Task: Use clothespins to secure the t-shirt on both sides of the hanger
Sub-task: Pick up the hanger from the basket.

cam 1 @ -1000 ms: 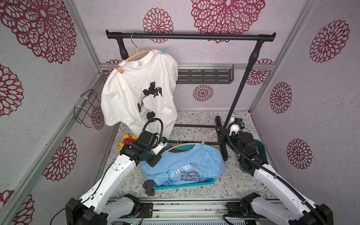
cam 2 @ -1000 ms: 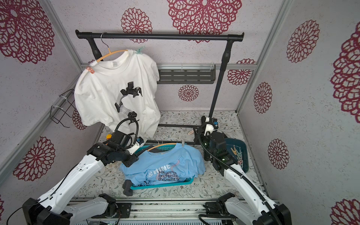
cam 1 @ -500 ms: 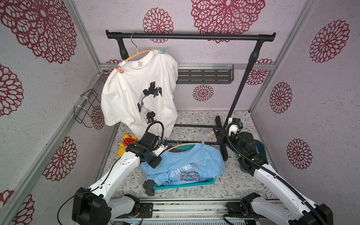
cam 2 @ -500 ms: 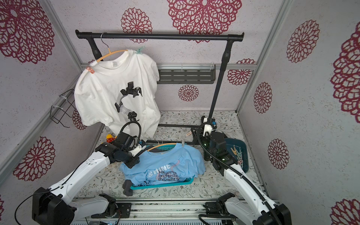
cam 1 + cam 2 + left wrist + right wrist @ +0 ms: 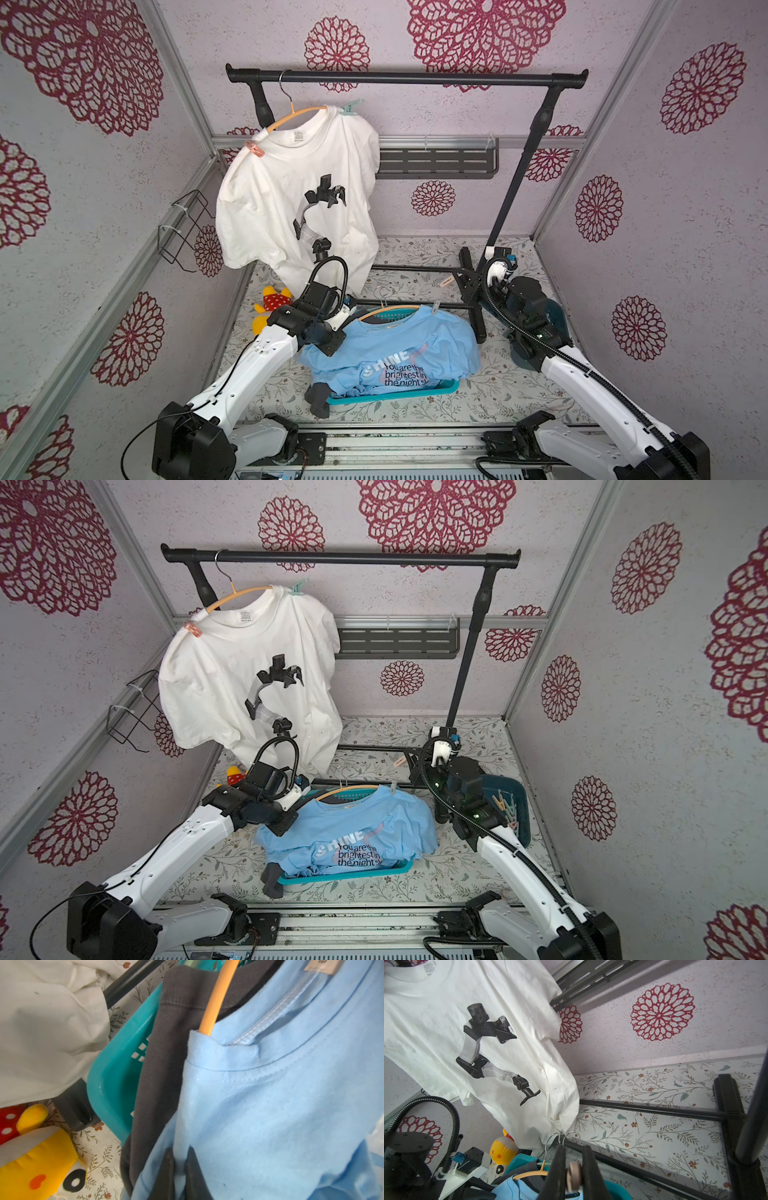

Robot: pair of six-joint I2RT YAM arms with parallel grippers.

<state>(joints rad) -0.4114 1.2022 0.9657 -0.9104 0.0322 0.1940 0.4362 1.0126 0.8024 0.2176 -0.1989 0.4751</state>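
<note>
A light blue t-shirt (image 5: 399,353) lies on an orange hanger (image 5: 388,311) over a teal basket (image 5: 449,388). My left gripper (image 5: 180,1150) is shut on a fold of the shirt's left shoulder, below where the hanger (image 5: 216,999) enters the neck. My right gripper (image 5: 572,1146) is shut on a beige clothespin (image 5: 573,1176), beyond the shirt's right shoulder, near the rack foot in a top view (image 5: 451,279). A small pale clothespin (image 5: 434,307) sits at that right shoulder. More clothespins (image 5: 507,808) lie in a dark bin (image 5: 521,796).
A white t-shirt (image 5: 291,199) hangs from the black rail (image 5: 407,77), with a pink clothespin (image 5: 254,148) and a mint clothespin (image 5: 350,107) on its shoulders. The rack's base bars (image 5: 654,1111) cross the floor. A yellow plush toy (image 5: 270,305) lies behind the left arm.
My left gripper has moved down onto the blue shirt's left shoulder, and has shut on the fabric. The right arm has barely moved.
</note>
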